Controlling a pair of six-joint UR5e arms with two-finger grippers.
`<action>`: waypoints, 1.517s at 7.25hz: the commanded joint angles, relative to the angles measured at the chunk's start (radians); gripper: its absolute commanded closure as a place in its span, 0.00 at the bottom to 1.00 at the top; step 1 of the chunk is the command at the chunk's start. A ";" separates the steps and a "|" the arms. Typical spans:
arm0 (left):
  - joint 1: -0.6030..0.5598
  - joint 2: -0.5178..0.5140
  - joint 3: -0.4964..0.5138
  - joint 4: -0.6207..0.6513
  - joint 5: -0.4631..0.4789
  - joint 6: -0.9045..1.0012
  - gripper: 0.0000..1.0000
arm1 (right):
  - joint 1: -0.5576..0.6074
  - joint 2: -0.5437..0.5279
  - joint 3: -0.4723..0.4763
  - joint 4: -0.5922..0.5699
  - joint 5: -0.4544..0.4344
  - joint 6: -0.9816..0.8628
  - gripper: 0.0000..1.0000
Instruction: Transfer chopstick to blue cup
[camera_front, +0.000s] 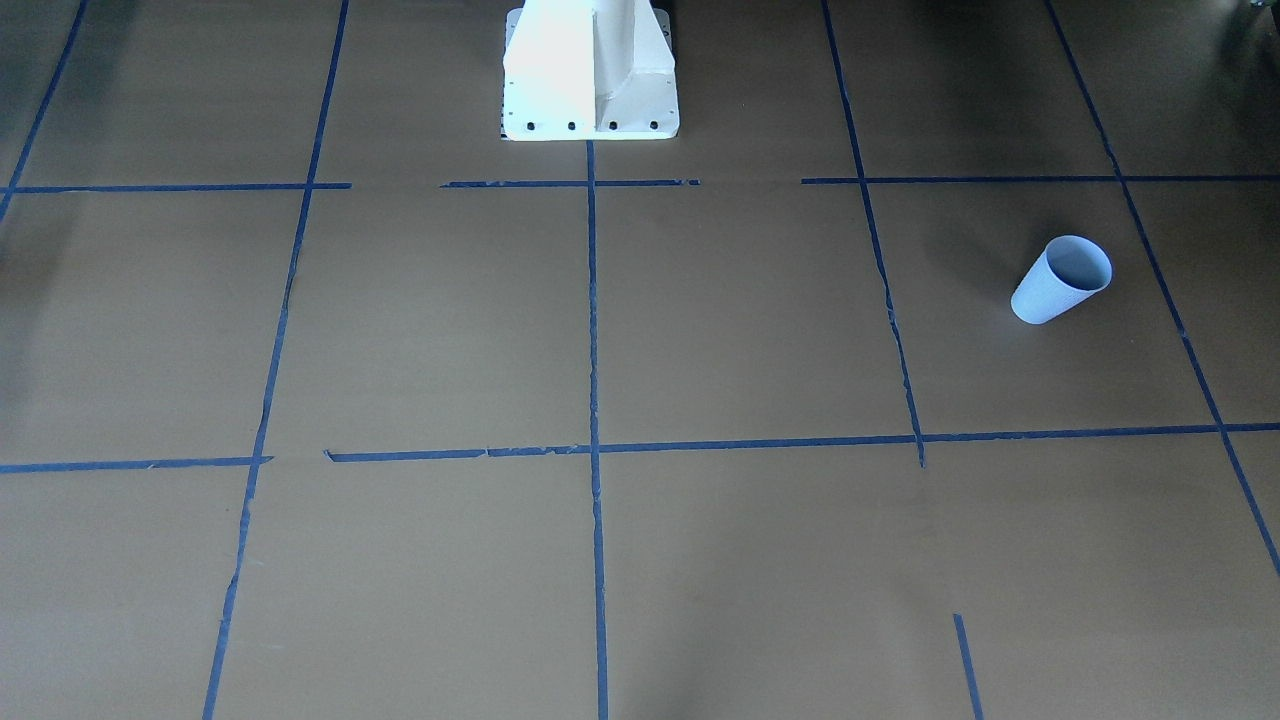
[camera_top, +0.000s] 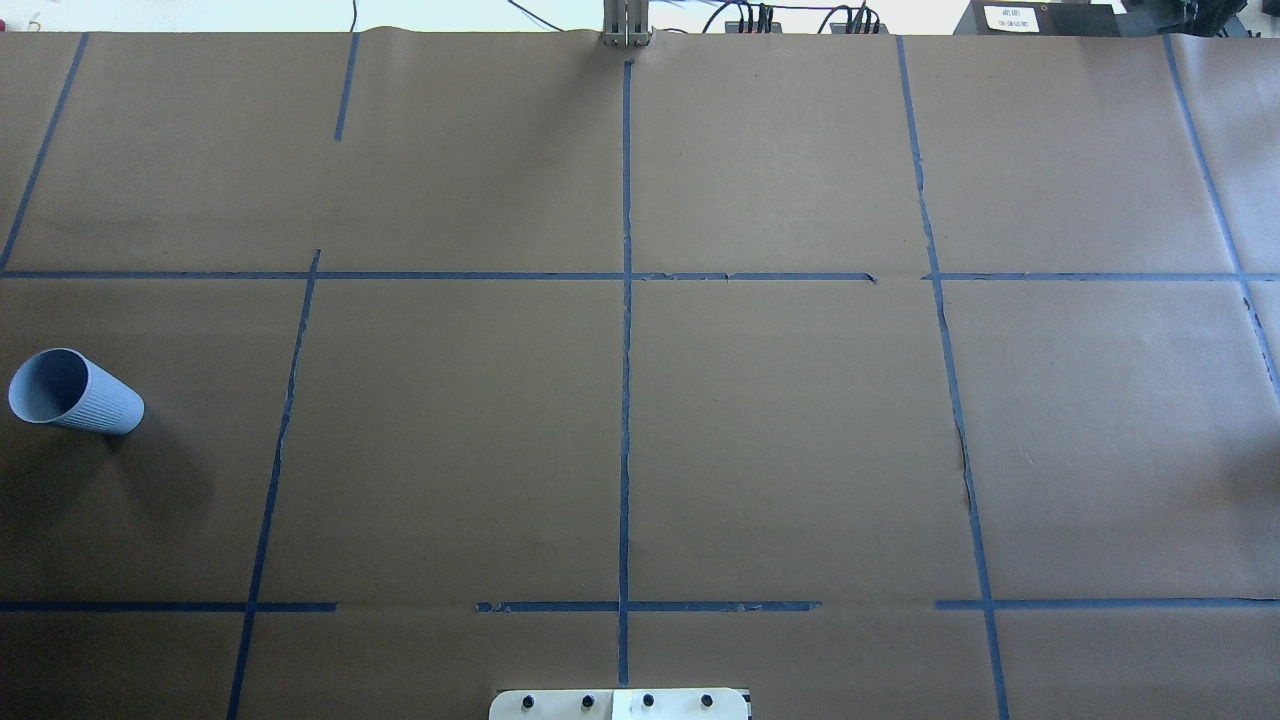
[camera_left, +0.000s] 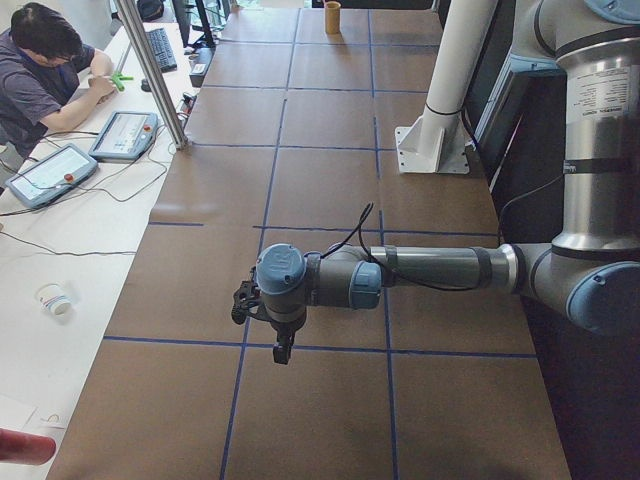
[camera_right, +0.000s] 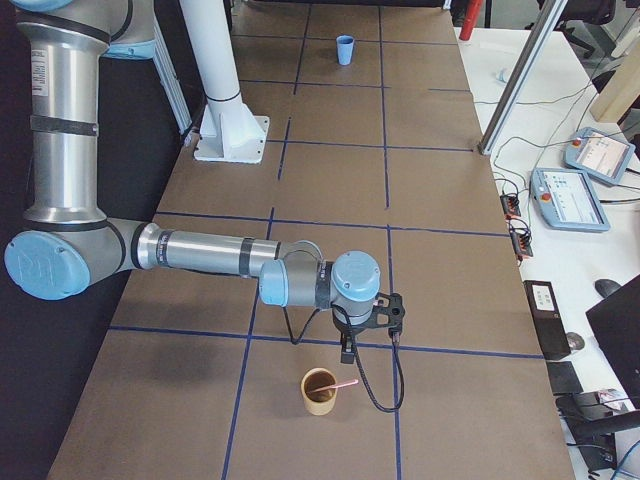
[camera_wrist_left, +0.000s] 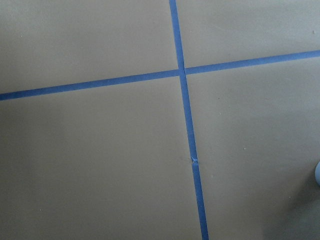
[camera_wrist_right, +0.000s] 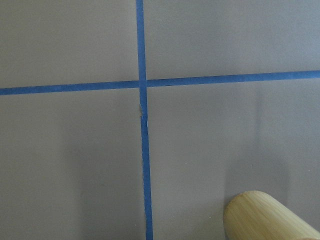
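The right arm (camera_right: 200, 252) is stretched low over the brown-papered table (camera_right: 440, 300), and the right gripper (camera_right: 346, 348) is pointed down just beyond a tan cup (camera_right: 319, 395) at the near end. Whether its jaws are parted cannot be judged. The chopstick (camera_right: 345, 383) is seen leaning in the tan cup, its end past the rim. The blue cup (camera_right: 345, 50) is set upright at the far end, well apart. Two pendants (camera_right: 569, 197) are laid on the bench at the right.
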 joint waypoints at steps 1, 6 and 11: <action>-0.004 0.001 0.000 0.001 0.000 -0.001 0.00 | 0.000 0.000 -0.001 0.001 0.001 0.000 0.00; -0.004 -0.001 -0.002 -0.001 -0.001 -0.002 0.00 | 0.000 0.000 0.001 0.001 0.001 0.002 0.00; 0.130 0.013 -0.203 -0.001 -0.052 -0.429 0.00 | 0.000 0.000 0.010 0.003 0.002 0.029 0.00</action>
